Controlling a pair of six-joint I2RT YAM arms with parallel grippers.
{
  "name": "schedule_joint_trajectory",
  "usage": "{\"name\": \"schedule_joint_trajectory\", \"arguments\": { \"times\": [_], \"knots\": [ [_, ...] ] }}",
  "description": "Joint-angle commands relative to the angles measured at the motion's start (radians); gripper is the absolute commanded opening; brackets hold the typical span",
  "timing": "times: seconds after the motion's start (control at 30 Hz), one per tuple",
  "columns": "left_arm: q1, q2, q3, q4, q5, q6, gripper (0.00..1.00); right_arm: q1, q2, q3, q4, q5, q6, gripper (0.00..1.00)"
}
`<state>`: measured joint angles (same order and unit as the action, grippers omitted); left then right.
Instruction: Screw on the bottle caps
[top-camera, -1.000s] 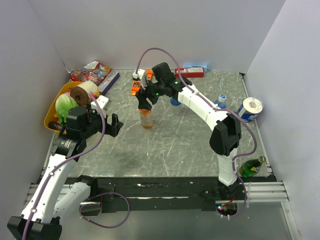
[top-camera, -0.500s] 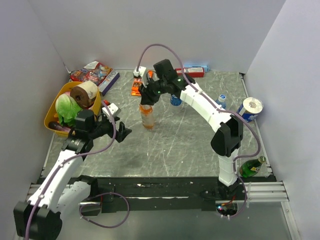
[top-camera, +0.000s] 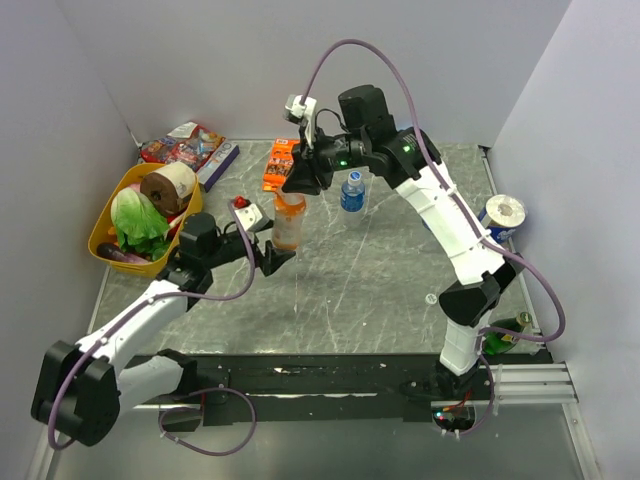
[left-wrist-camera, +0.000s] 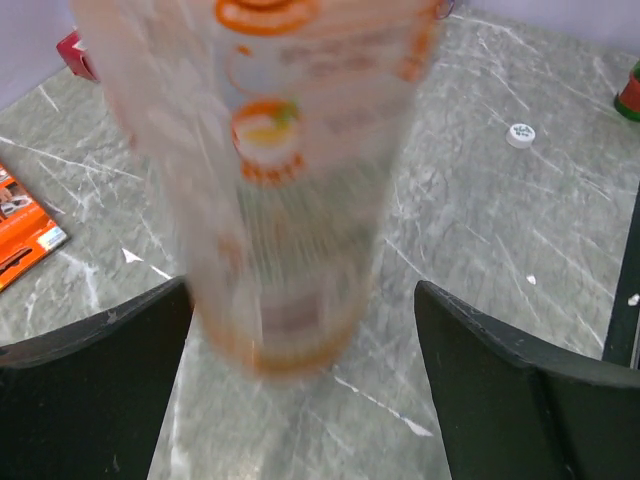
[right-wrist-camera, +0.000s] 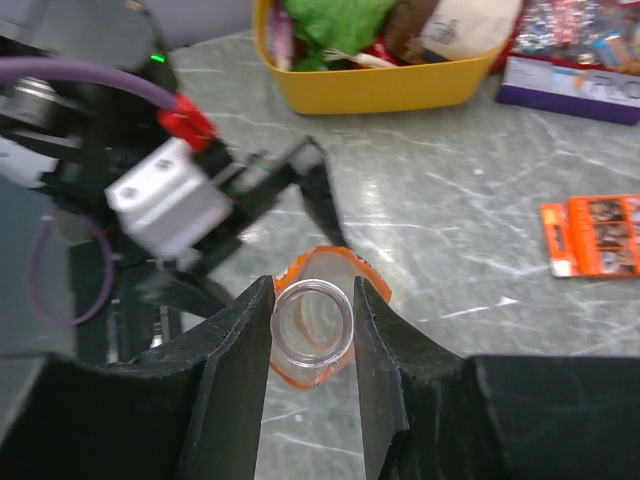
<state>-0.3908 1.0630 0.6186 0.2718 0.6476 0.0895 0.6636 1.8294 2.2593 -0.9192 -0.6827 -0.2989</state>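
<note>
The taller bottle (top-camera: 287, 225) with the orange label and liquid hangs uncapped. My right gripper (top-camera: 293, 193) is shut on its open neck (right-wrist-camera: 312, 322), one finger on each side of the rim. My left gripper (top-camera: 274, 258) stands open low around the bottle's lower part (left-wrist-camera: 300, 200). The blurred bottle sits nearer the left finger (left-wrist-camera: 90, 400), not touching either. A short blue-label bottle (top-camera: 351, 192) wearing a blue cap stands behind. A whitish cap (top-camera: 431, 298) lies loose on the table, also in the left wrist view as the whitish cap (left-wrist-camera: 520, 133).
A yellow bowl (top-camera: 98, 240) of lettuce and a tape roll sits at the left. An orange packet (top-camera: 280, 165) and snack packs (top-camera: 185, 145) lie at the back. A paper roll (top-camera: 500, 213) and a green bottle (top-camera: 503, 335) stand at the right.
My right gripper closed on the orange bottle's neck and raised it a little. My left arm reached to the right until its open fingers flank the bottle.
</note>
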Motion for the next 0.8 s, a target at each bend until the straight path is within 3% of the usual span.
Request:
{"name": "schedule_joint_trajectory", "arguments": {
  "times": [0.0, 0.3, 0.53, 0.77],
  "knots": [
    [-0.029, 0.051, -0.008, 0.181, -0.019, -0.042, 0.96, 0.010, -0.048, -0.015, -0.024, -0.100, 0.066, 0.08],
    [-0.111, 0.098, 0.013, 0.222, 0.041, -0.056, 0.99, 0.016, -0.082, -0.049, -0.026, -0.095, 0.057, 0.08],
    [-0.115, 0.063, -0.003, 0.165, 0.037, -0.050, 0.93, 0.016, -0.098, -0.053, -0.030, -0.071, 0.043, 0.08],
    [-0.115, 0.055, -0.010, 0.170, 0.024, -0.080, 0.73, 0.018, -0.114, -0.082, -0.036, -0.063, 0.041, 0.14]
  ]
}}
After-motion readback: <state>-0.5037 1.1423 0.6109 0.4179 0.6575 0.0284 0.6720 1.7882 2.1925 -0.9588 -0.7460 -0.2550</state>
